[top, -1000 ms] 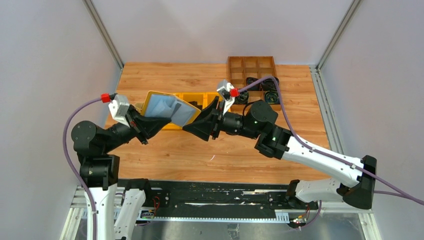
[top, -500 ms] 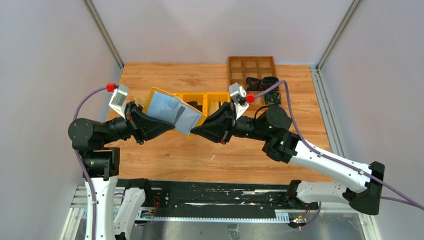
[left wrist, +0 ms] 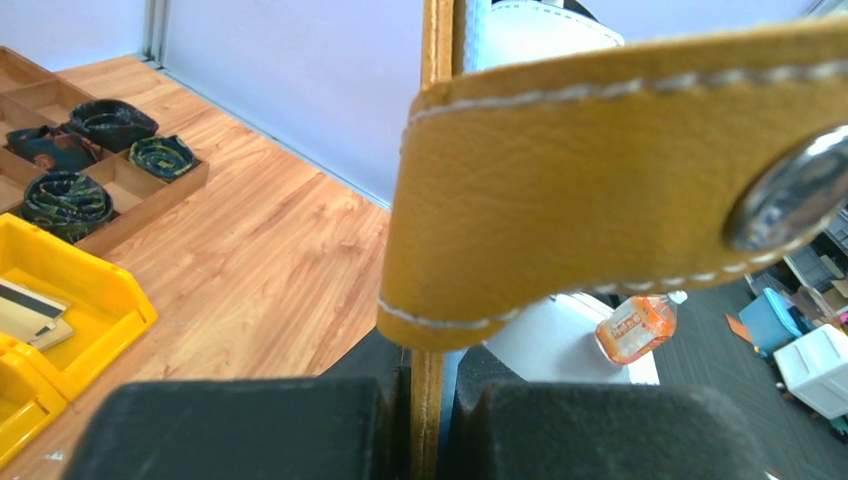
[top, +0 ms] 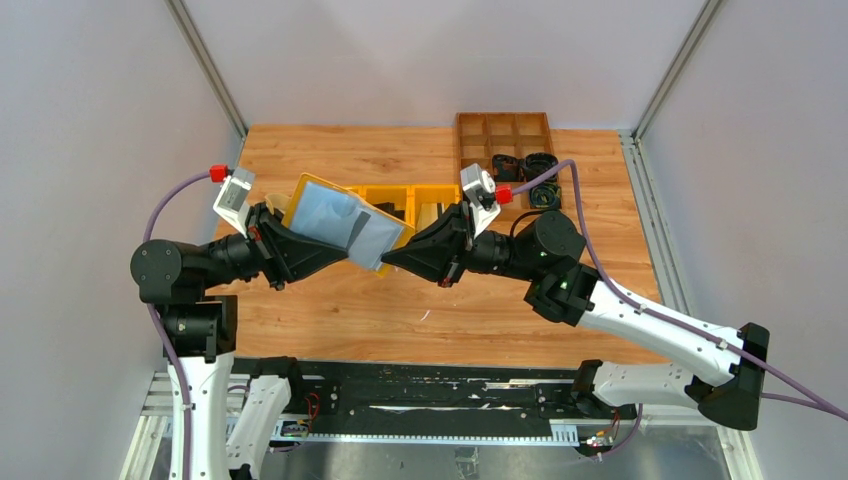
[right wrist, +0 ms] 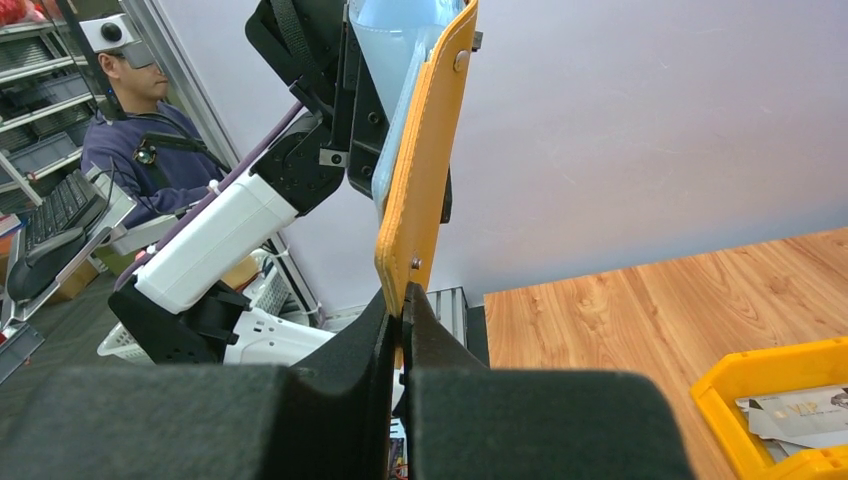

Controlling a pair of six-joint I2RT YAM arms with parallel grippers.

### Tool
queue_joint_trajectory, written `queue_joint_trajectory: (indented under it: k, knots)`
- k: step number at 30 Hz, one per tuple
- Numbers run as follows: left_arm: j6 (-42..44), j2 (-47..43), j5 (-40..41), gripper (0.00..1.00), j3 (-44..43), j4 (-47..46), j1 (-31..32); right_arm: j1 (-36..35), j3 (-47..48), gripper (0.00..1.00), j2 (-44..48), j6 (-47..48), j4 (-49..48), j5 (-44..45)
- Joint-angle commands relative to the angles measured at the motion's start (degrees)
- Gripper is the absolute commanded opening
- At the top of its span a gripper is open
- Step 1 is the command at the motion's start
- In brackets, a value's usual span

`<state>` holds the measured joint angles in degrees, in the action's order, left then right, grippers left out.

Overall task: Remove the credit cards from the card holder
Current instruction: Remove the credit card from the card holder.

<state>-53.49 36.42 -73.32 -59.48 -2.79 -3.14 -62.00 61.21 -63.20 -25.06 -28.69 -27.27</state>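
Note:
The card holder (top: 340,220), a mustard-tan wallet with a pale blue-grey inner face, hangs open and tilted in the air above the table, between both arms. My left gripper (top: 335,252) is shut on its lower left edge, and the left wrist view shows that edge (left wrist: 428,390) pinched between the pads. My right gripper (top: 388,263) is shut on the holder's riveted edge (right wrist: 410,270). A few credit cards (left wrist: 28,312) lie in a yellow bin (left wrist: 110,310); one of them (right wrist: 800,415) also shows in the right wrist view. Whether any cards sit inside the holder cannot be seen.
A row of yellow bins (top: 430,192) stands behind the held holder. A wooden compartment tray (top: 505,130) with dark coiled items stands at the back right. The cage's walls and posts close in the table.
The right jaws have closed onto the holder's edge. Both arms rose a little with the holder, then settled.

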Motion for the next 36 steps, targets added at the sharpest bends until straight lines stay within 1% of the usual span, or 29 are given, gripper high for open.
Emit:
queue_joint_trajectory:
  k: [1,8,13,17,28,32,36]
  knots:
    - [-0.8,0.0,2.1,0.00,-1.2,-1.4,-0.2,-0.2,1.6,0.06,-1.0,-1.0,0.0,-1.0]
    - [-0.9,-0.1,2.0,0.00,-1.2,-1.4,-0.2,-0.2,1.8,0.04,-1.7,-1.8,0.0,0.5]
    - [-1.5,-0.1,1.1,0.00,-1.5,-1.3,-0.2,-0.2,0.5,0.03,-1.2,-1.8,-1.1,-0.4]
    - [-2.4,-0.2,0.6,0.00,-1.6,-1.3,-0.1,0.4,-1.1,0.00,-0.3,-2.8,-4.7,-2.9]
    - [-4.6,-0.4,0.5,0.00,-2.9,-1.3,0.7,1.4,-2.5,0.01,-1.8,-6.5,-11.7,-8.5]
    - [-5.0,-0.4,0.4,0.00,-3.1,-1.3,1.0,2.2,-3.8,0.00,-2.2,-9.7,-17.3,-11.3]
    - [-5.2,-0.5,0.6,0.00,-3.2,-1.3,1.2,2.4,-3.4,0.00,-2.7,-10.6,-18.4,-12.1]
